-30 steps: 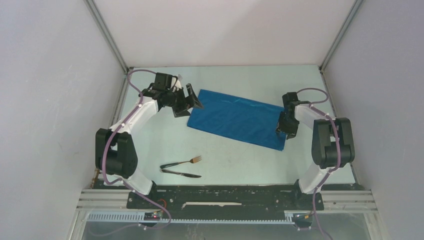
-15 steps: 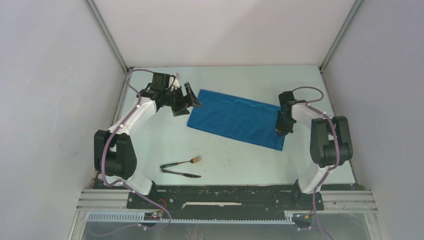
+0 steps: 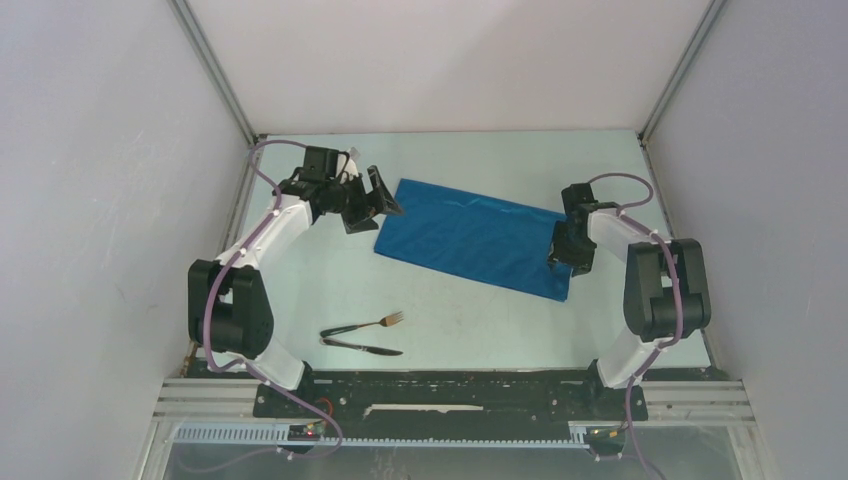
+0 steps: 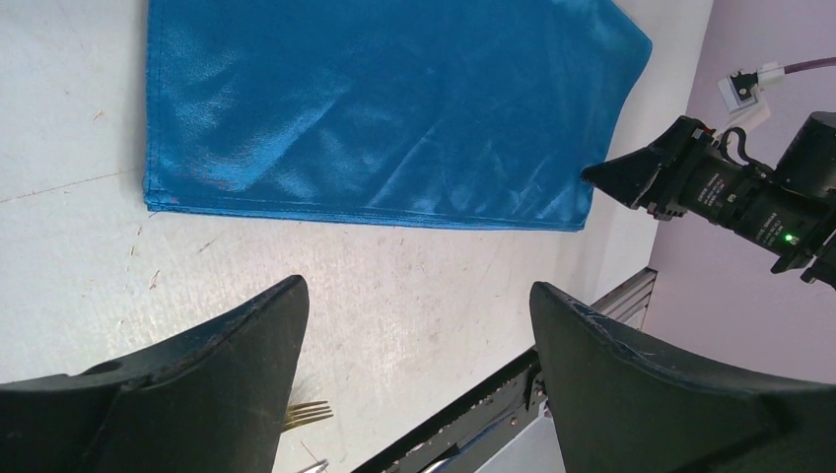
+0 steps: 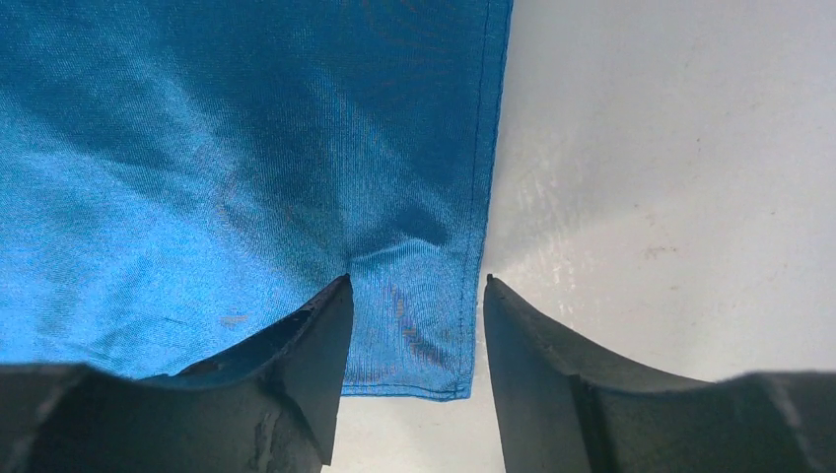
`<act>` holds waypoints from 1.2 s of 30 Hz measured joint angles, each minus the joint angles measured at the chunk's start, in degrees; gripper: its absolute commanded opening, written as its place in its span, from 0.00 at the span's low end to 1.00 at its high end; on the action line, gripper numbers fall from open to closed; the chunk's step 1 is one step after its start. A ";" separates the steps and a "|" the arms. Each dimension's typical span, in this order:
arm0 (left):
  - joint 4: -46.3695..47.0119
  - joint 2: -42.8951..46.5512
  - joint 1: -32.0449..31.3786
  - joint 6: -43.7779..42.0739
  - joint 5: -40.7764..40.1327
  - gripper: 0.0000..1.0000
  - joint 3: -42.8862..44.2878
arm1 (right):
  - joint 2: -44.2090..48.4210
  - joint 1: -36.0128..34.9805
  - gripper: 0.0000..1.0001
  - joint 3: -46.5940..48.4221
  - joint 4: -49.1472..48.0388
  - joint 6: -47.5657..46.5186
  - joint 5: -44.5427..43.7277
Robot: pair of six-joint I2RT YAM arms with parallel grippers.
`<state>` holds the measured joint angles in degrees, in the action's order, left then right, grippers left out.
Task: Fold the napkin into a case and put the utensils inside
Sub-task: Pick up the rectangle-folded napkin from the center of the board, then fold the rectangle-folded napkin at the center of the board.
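Observation:
The bright blue napkin (image 3: 470,243) lies flat on the table as a long folded rectangle, slanting down to the right. My right gripper (image 3: 562,262) is at its right end, open. In the right wrist view the right gripper (image 5: 416,281) straddles the napkin's (image 5: 246,148) near corner, one finger over the cloth and the other over bare table. My left gripper (image 3: 385,200) hovers open just off the napkin's left end, and the left gripper (image 4: 416,289) holds nothing. The utensils lie together near the front: a fork (image 3: 378,322) and a dark knife (image 3: 365,348).
White walls with metal posts (image 3: 215,70) close in the table (image 3: 300,290) on three sides. A black rail (image 3: 450,385) runs along the near edge between the arm bases. The fork's tines (image 4: 308,412) show beside my left finger.
The right gripper shifted slightly up and left along the napkin's right end, then came back, and its jaws now stand apart. The napkin, the utensils and the left arm have barely moved.

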<state>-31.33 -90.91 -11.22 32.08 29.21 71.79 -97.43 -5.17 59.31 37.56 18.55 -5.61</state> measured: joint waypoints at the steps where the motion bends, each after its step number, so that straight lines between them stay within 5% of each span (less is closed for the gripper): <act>1: 0.02 0.00 0.00 0.00 0.00 0.90 0.00 | 0.07 0.24 0.61 0.00 -0.07 0.00 0.22; 12: 0.39 0.00 0.09 0.07 1.18 0.90 0.00 | -2.78 2.82 0.54 1.46 0.52 -0.02 3.78; 19: 0.85 0.00 0.48 0.55 2.29 0.90 0.00 | -5.35 3.32 0.28 4.35 3.63 -0.35 4.07; 24: 1.20 0.00 0.90 0.87 2.56 0.90 0.00 | -6.97 2.60 0.00 6.23 4.70 -0.26 5.05; 36: 1.68 -0.09 1.11 0.92 2.58 0.90 -0.09 | -4.44 0.20 0.00 4.46 3.23 -1.66 1.70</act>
<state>-29.65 -91.00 -10.11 32.99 31.79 71.70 -101.86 -4.97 63.77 40.80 16.88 -3.90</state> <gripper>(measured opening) 0.901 0.009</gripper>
